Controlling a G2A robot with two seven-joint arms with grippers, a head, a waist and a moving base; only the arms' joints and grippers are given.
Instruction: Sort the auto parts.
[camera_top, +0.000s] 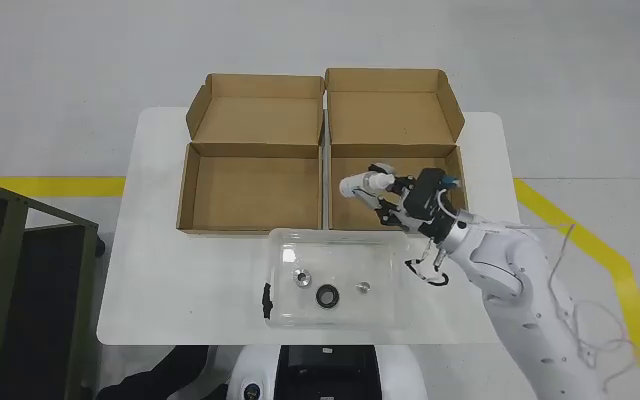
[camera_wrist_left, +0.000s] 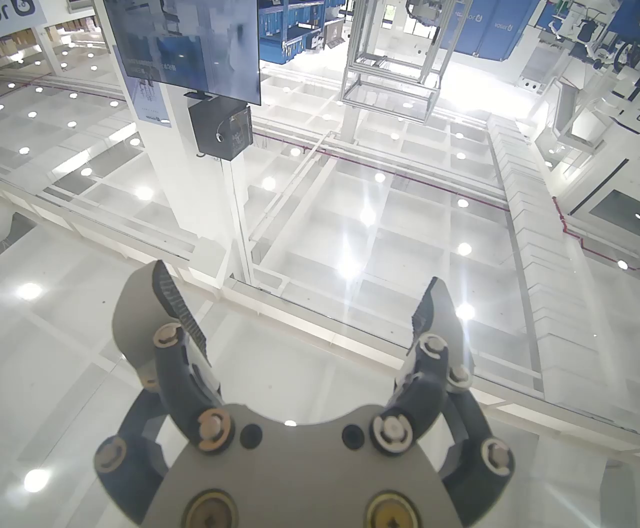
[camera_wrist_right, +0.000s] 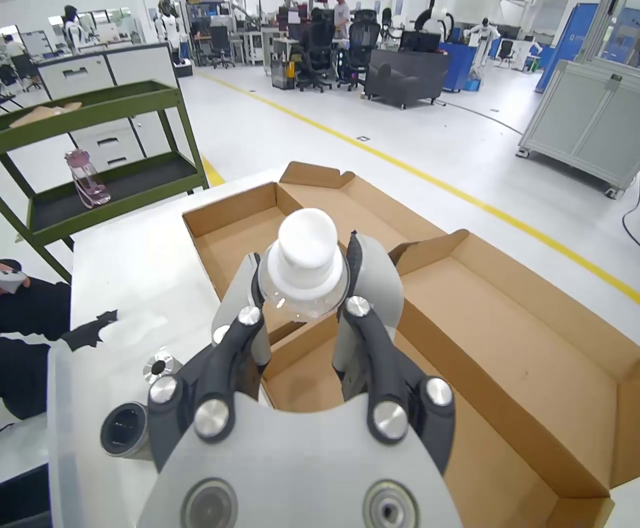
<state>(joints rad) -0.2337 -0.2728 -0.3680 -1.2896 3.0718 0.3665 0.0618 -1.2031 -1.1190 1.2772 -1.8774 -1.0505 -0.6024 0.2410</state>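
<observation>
Right gripper (camera_wrist_right: 305, 280) hangs over the right cardboard box (camera_top: 445, 165), just inside its near-left corner, close to the wall beside the left cardboard box (camera_top: 250, 190). Open floor lies toward the far and right walls. It clamps the white-capped part (camera_wrist_right: 306, 250), which has a stepped cap and a clear rounded body. Left gripper (camera_wrist_left: 297, 280) points at the ceiling, fingers spread, holding nothing.

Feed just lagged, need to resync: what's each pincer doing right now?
Left pincer: open, holding nothing.
Right pincer: closed on a white-capped clear part.
</observation>
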